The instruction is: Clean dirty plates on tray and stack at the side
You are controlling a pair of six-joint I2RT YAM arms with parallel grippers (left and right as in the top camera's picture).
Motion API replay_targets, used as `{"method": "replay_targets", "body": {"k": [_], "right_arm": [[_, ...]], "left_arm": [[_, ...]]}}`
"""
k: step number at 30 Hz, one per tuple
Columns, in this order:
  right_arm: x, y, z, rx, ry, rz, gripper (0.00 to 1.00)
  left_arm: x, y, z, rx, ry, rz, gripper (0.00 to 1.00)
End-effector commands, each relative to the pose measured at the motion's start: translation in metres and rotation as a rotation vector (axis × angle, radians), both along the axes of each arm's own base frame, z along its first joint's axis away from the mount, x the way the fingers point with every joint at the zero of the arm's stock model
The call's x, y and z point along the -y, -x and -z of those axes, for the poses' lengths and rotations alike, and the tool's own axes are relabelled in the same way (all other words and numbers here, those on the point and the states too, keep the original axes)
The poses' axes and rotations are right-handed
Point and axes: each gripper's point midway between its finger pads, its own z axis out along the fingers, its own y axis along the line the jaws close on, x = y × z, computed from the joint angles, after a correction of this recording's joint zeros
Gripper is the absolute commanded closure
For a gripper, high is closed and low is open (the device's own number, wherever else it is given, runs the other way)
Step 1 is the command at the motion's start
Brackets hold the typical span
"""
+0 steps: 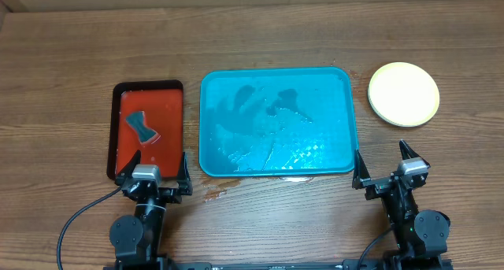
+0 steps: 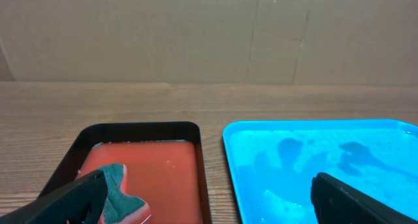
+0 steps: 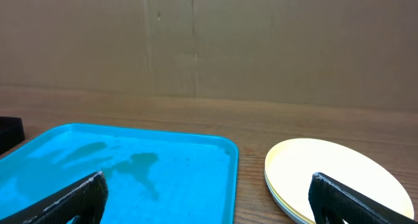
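Observation:
The teal-blue tray (image 1: 276, 120) lies mid-table, wet and holding no plates; it also shows in the left wrist view (image 2: 313, 159) and the right wrist view (image 3: 130, 172). The plates (image 1: 403, 94) sit stacked on the table right of the tray, a pale yellow-green one on top; the stack also shows in the right wrist view (image 3: 333, 175). The light blue plate cannot be made out. My left gripper (image 1: 156, 169) is open and empty at the front edge of the red tray. My right gripper (image 1: 386, 166) is open and empty near the teal tray's front right corner.
A red tray with a black rim (image 1: 148, 128) lies left of the teal tray and holds a green and pink sponge (image 1: 142, 127), also visible in the left wrist view (image 2: 121, 188). A cardboard wall (image 2: 209, 34) stands behind the table. A wet patch (image 1: 224, 190) marks the wood.

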Motion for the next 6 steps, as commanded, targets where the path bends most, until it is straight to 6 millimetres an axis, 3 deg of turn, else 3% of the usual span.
{"method": "replay_targets", "body": {"k": [1,6], "right_arm": [[0.0032,-0.0006,0.0016,0.003,-0.004,0.016,0.0],[0.0032,-0.0006,0.0016,0.003,-0.004,0.016,0.0]], "left_arm": [[-0.0009,0.0002,0.0001,0.003,0.008,-0.009,0.0],[-0.001,0.0002,0.0001,0.003,0.008,-0.009,0.0]]}}
